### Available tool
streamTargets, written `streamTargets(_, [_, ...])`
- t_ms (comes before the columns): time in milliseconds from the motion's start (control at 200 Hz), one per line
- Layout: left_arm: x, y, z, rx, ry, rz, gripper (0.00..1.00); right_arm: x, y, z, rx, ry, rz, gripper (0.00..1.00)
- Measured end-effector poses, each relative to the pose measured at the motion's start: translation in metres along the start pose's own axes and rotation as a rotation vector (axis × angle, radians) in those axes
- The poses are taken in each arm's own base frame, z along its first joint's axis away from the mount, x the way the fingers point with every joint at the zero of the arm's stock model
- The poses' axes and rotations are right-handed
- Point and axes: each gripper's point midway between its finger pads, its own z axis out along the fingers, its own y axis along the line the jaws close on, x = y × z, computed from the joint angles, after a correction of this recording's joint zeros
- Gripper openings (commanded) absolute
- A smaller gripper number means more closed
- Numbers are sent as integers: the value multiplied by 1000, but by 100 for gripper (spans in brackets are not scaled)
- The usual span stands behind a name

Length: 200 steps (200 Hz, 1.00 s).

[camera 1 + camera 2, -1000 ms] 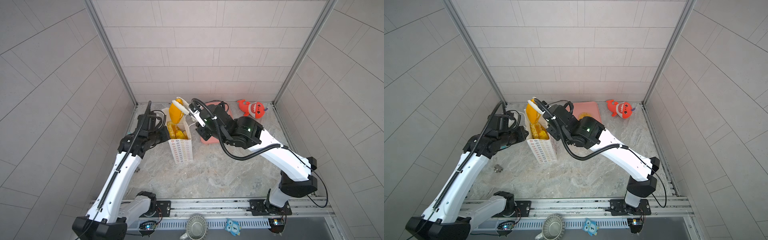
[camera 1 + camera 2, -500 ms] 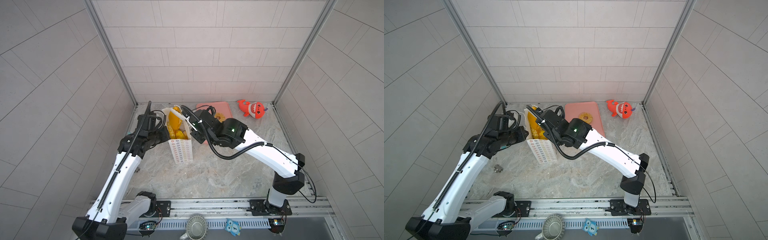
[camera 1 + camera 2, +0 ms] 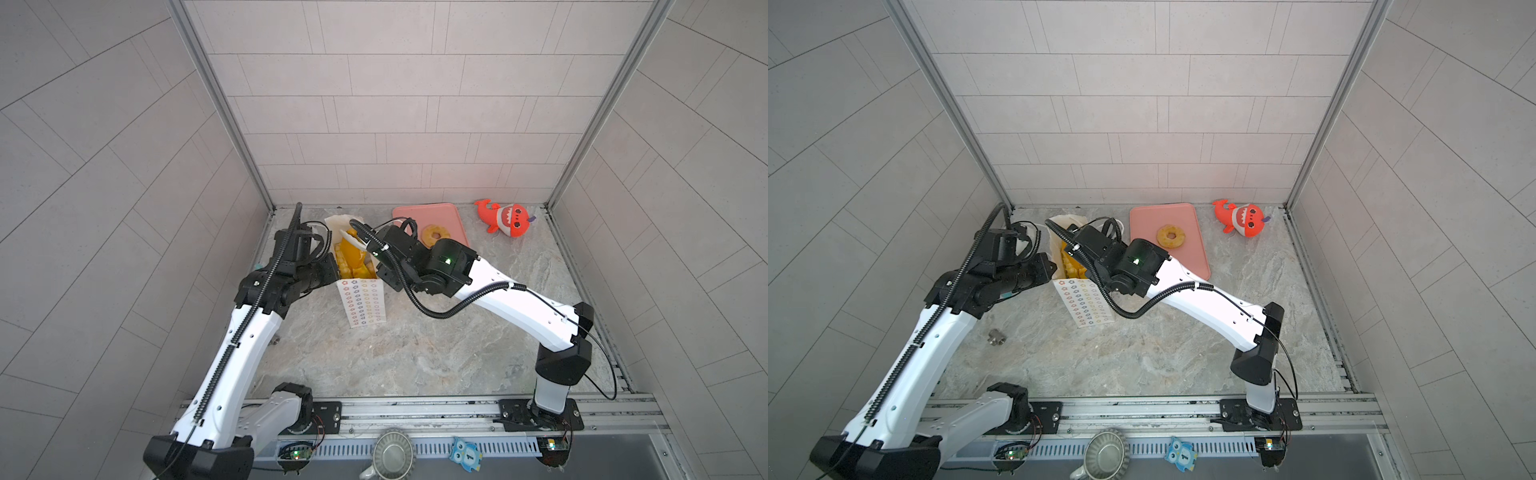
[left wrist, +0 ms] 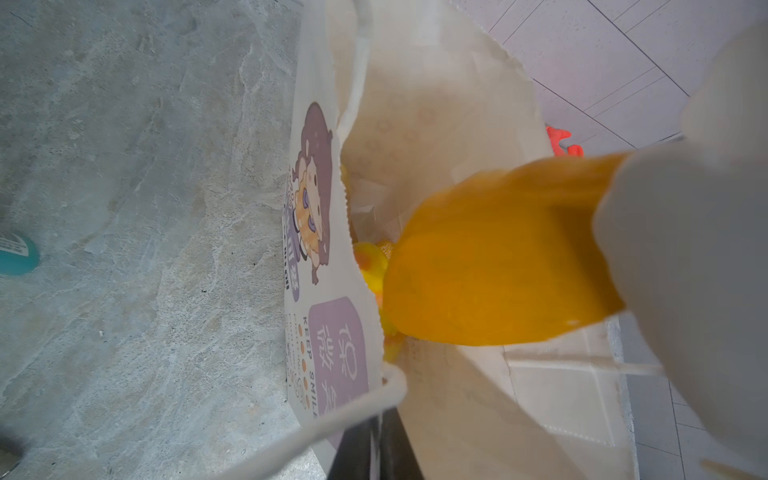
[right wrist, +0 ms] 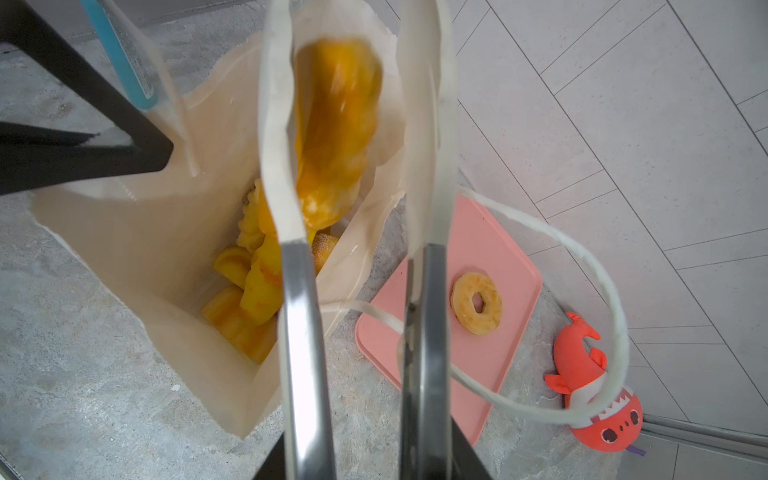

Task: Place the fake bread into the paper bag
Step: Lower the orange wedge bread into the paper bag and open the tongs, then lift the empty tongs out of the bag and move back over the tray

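Loaf (image 5: 332,124) glossy, oblong; paper bag (image 5: 145,249) creased

Your bag (image 5: 124,257) is matt paper, plain and buff inside, and its handles (image 5: 582,253) are soft woven cord. The bread (image 5: 336,124) has a smooth, glossy plastic sheen. The doughnut (image 5: 476,303) looks duller and grainy. Under it, the tray (image 5: 498,232) is smooth satin plastic. The shark (image 5: 582,365) is plush cloth. On the right gripper (image 5: 351,41), the fingers (image 5: 303,353) are bright bare metal with a matt white wrap toward the tips. Your table (image 5: 83,395) looks like matt, veined stone.
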Motion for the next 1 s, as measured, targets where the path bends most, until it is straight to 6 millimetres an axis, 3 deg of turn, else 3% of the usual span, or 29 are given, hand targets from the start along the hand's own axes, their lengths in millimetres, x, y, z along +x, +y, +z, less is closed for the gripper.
streamTargets(570, [0,0,-1,1,-3,1,10,-1,-4,-4,14,-8,6,46])
streamTargets(811, [0,0,-1,1,-3,1,10,-9,-20,-25,32,-57,35,47])
streamTargets(1001, [0,0,-1,1,-3,0,10,-16,-43,-49,56,-111,81,47])
